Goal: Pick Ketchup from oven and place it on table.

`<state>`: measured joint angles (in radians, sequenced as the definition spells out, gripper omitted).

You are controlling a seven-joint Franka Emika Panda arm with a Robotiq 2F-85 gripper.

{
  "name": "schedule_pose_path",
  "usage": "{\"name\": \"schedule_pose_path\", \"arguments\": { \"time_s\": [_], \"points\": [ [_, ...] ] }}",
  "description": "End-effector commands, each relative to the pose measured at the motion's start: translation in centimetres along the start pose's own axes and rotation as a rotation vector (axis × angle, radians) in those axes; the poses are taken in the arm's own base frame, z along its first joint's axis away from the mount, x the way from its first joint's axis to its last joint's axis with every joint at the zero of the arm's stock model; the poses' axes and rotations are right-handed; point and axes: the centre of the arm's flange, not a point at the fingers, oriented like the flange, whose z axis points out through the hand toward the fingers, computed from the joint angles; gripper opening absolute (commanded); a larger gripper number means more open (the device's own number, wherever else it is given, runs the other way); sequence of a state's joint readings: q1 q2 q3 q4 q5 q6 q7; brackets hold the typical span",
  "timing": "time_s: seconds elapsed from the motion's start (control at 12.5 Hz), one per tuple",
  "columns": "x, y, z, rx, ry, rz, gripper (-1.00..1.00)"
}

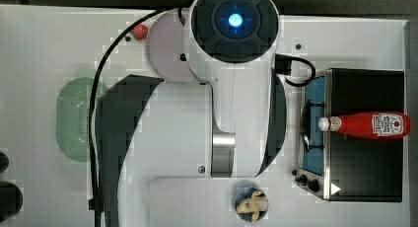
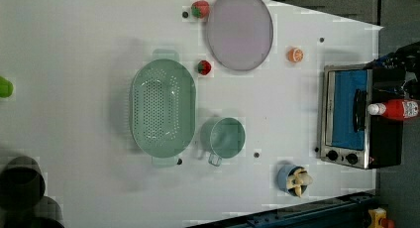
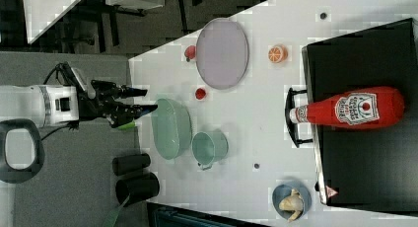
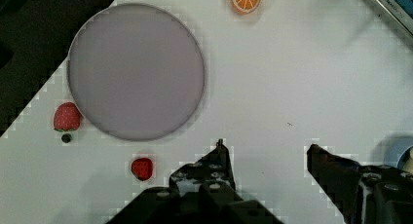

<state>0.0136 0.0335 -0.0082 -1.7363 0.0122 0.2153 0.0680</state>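
In the right view, left to right, we saw the arm's black fingers (image 3: 143, 99) spread apart and empty above the white flat bench (image 3: 256, 103), well apart from the slim red white-capped ketchup bottle (image 3: 352, 108) lying atop the black-topped, steel-framed toaster oven (image 3: 365, 153).

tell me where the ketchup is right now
The Ketchup lies on its side on the oven's black top, at the top view's right, cap over the door handle.

FLOOR: grey carpet-like floor (image 3: 74, 187) beside the bench | FURNITURE: dark chair or stand legs (image 3: 111, 19) on dark floor | EDGE: blue metal frame rail (image 2: 307, 215)
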Motion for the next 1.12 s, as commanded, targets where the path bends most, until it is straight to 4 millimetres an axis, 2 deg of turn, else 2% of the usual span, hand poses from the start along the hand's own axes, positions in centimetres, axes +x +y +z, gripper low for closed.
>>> {"name": "schedule_pose_path", "arguments": {
  "time_s": [0.08, 0.16, 0.4, 0.72, 1.04, 1.12],
  "points": [
    [0.5, 8.6, -5.3, -0.024, 0.009, 0.067, 0.49],
    [1.1, 9.1, -5.0, -0.027, 0.004, 0.082, 1.00],
    [4.2, 11.8, -3.7, -0.038, -0.017, 0.156, 1.00],
    [10.6, 17.9, -0.2, -0.058, -0.046, 0.315, 1.00],
    [16.0, 23.4, 2.3, -0.038, 0.014, 0.449, 1.00],
    [17.7, 25.4, 3.2, -0.033, 0.042, 0.493, 1.00]
  ]
}}
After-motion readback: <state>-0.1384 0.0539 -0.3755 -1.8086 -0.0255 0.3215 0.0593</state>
